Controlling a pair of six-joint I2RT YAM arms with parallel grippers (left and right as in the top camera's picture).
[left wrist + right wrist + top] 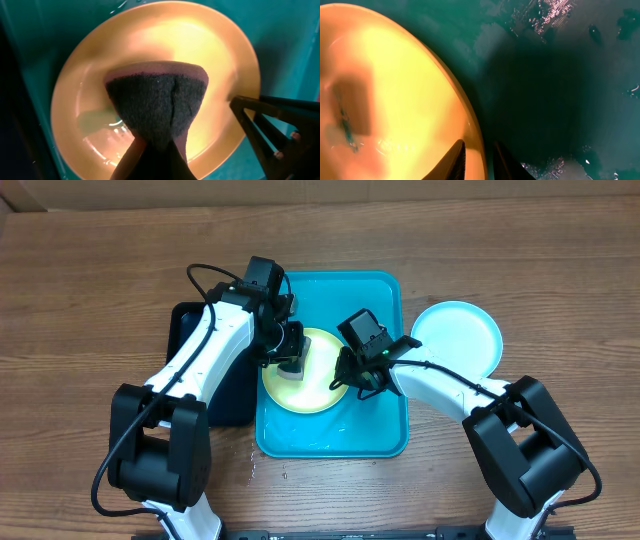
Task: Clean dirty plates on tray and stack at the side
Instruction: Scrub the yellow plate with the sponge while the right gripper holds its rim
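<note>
I am pinching a dark grey scouring sponge in my left pincer, holding it above the pale centre of the round yellow-green plastic plate directly beneath it. My right pincer is part open around that plate's rim, one finger on either side. The plate is lying in the large bright blue plastic tray under both pincers. A round light blue plastic plate is sitting outside the tray, on the wooden table just beyond my right pincer.
</note>
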